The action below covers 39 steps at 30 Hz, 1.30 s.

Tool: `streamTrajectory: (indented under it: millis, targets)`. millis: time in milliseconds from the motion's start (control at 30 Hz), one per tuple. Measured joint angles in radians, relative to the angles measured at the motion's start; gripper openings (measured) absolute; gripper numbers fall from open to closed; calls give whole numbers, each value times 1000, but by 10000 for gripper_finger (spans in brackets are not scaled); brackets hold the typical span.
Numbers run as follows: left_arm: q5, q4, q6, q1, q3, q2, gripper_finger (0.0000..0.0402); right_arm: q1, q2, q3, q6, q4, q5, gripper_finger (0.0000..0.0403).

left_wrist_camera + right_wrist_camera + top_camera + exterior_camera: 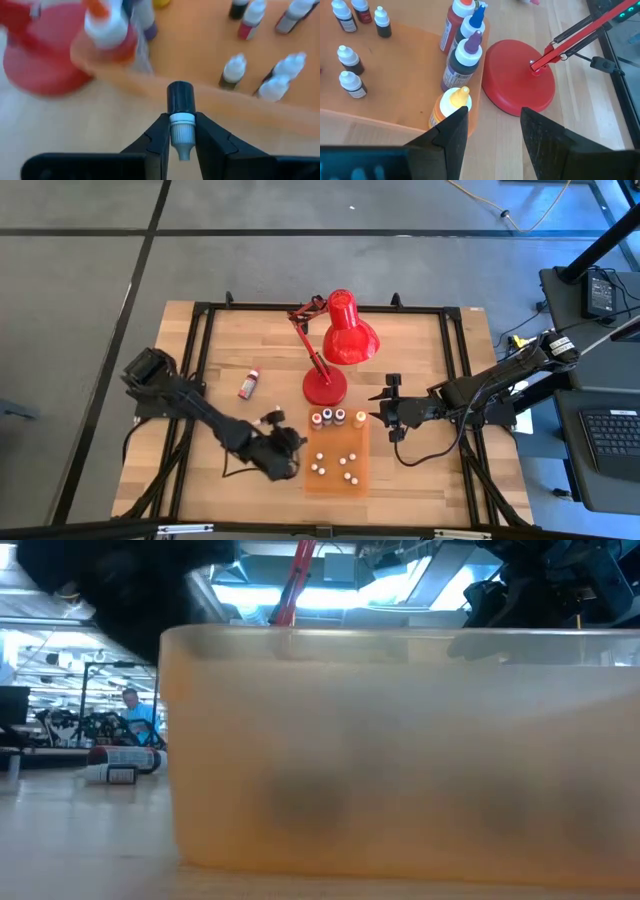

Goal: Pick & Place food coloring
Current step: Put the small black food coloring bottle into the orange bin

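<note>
The left hand [182, 137] is closed on a small dark dropper bottle [181, 107], its two fingers [159, 137] pinching the white cap so the dark body points away from the wrist toward the orange tray [200, 50]. From above, this left hand [283, 455] sits just beside the tray's [335, 480] left edge, near the front of the wooden tabletop [230, 340]. Seven more small white-capped bottles [334, 464] stand upright and scattered inside the tray. Along its far edge four taller squeeze bottles [337, 418] stand in a row, one yellow at the right end. The right hand [490, 132] hangs open, fingers well apart and holding nothing, close to the yellow bottle [451, 106] and near the round base of the red desk lamp [520, 82]; overhead it shows as the right hand [385, 412] just to the right of the tray's far corner. One more red bottle [247, 384] lies on its side on the tabletop, well apart to the left of the lamp [340, 340]. The level view is almost filled by the tray wall [400, 750], so it probably adds little beyond that lying bottle [125, 765].
</note>
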Motion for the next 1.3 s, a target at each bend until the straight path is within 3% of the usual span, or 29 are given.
streamTrajectory:
  millis: [133, 433, 633, 767, 1000, 1300]
  targets:
    - [91, -155, 143, 60, 169, 0, 65, 0, 0, 0, 0, 0, 0, 184]
    - [100, -447, 367, 76, 412, -1, 64, 0, 0, 0, 2, 2, 0, 184]
    - [-18, -426, 391, 78, 443, -1, 64, 0, 0, 0, 31, 125, -50, 184]
    - [-74, -418, 393, 79, 442, 3, 66, 0, 0, 0, -88, 294, -210, 184]
    - [-79, -238, 416, 82, 442, 14, 66, 1, 44, 0, -316, 640, -456, 184]
    - [-49, -113, 503, 88, 442, 23, 67, 0, 193, 0, -401, 834, -465, 184]
